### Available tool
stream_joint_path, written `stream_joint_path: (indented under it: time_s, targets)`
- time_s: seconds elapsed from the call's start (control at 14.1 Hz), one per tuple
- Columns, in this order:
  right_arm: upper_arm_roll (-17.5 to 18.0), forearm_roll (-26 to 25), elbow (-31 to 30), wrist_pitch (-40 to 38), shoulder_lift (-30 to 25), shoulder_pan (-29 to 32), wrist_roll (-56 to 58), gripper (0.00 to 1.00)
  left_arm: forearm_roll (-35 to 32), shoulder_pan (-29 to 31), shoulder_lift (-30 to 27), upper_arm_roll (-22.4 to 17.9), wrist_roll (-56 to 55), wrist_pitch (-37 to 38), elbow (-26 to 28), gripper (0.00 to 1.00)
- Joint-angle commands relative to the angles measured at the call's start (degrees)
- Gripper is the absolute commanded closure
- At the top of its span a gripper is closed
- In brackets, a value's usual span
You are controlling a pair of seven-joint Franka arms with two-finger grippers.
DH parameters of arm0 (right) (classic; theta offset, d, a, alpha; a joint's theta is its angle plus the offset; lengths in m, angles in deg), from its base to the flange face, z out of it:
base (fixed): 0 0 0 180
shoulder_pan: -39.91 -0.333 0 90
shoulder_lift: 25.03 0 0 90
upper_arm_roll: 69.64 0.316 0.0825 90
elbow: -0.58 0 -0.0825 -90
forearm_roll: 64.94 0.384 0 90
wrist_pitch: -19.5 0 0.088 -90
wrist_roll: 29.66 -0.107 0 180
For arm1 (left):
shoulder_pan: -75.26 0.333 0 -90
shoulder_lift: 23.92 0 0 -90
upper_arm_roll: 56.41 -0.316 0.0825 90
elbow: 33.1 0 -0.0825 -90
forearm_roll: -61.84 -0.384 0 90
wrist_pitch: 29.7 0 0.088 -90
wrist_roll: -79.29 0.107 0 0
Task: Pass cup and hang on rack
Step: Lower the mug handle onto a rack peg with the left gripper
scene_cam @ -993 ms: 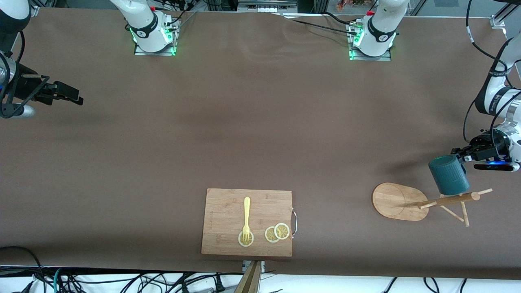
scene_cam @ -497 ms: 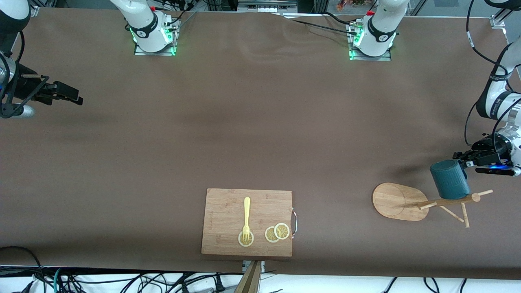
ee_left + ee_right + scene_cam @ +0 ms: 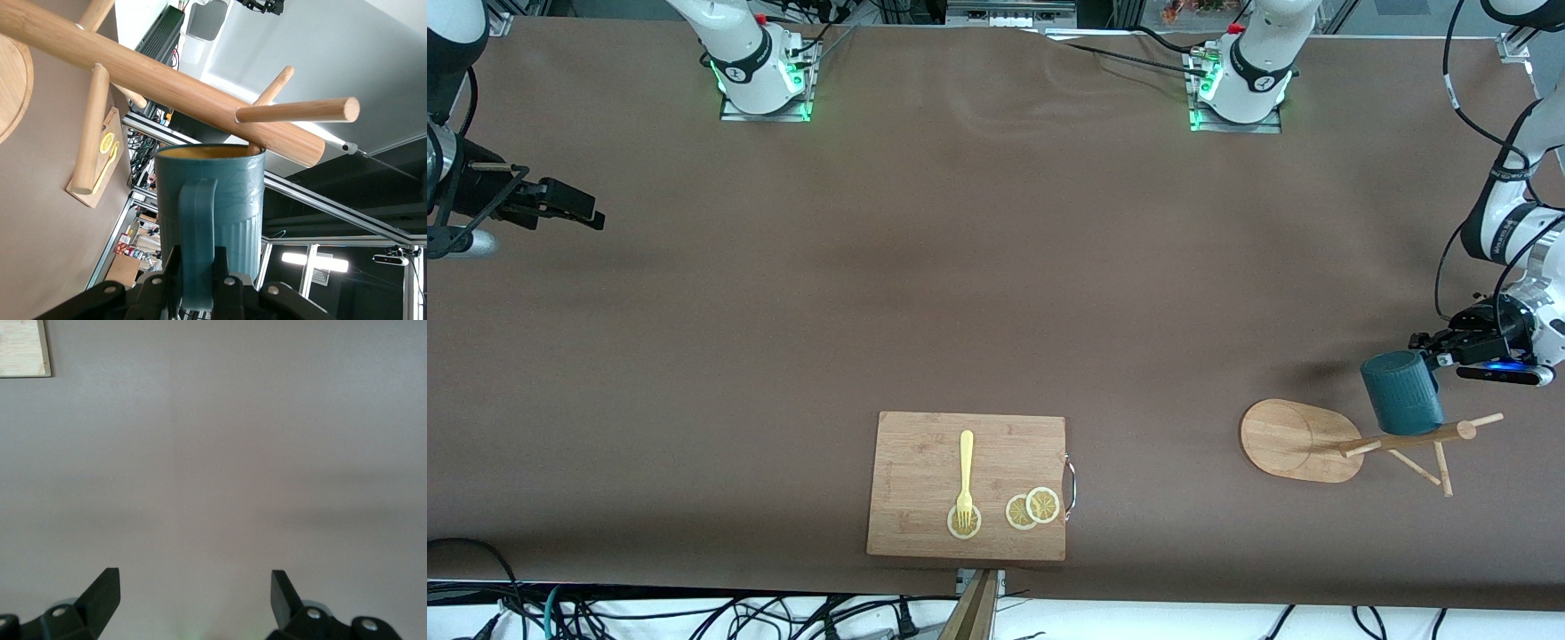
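Observation:
The dark teal ribbed cup hangs in the air beside the upper part of the rack's pole, near the left arm's end of the table. My left gripper is shut on its handle. In the left wrist view the fingers clamp the handle. There the cup's yellowish mouth sits right against the pole, close under a peg. The rack's oval base rests on the table. My right gripper waits open at the right arm's end, with nothing between its fingers.
A wooden cutting board with a yellow fork and lemon slices lies near the front camera's edge, mid-table. Its corner shows in the right wrist view as cutting board. Brown cloth covers the table.
The left gripper has shifted the cup slightly, settling it closer against the rack's pole. The right arm has barely moved.

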Motion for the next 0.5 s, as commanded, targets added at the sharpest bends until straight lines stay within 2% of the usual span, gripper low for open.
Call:
stream_joint_path:
  time_s: [0.0,0.07,0.43]
  targets:
    - [0.4,-0.5,-0.3,-0.5,-1.2,0.4,0.1,0.00,-1.3,-0.7,1.2,-0.7,-0.4,-1.2,-2.9,0.15]
    - [0.4,-0.5,-0.3,-0.5,-1.1,0.4,0.1,0.00,-1.3,-0.5,1.2,-0.8,1.7,-1.2,-2.8,0.00]
    - [0.4,-0.5,-0.3,-0.4,-1.1,0.4,0.1,0.00,-7.1,0.1,0.1,-2.8,2.4,-0.3,-4.6,0.00]
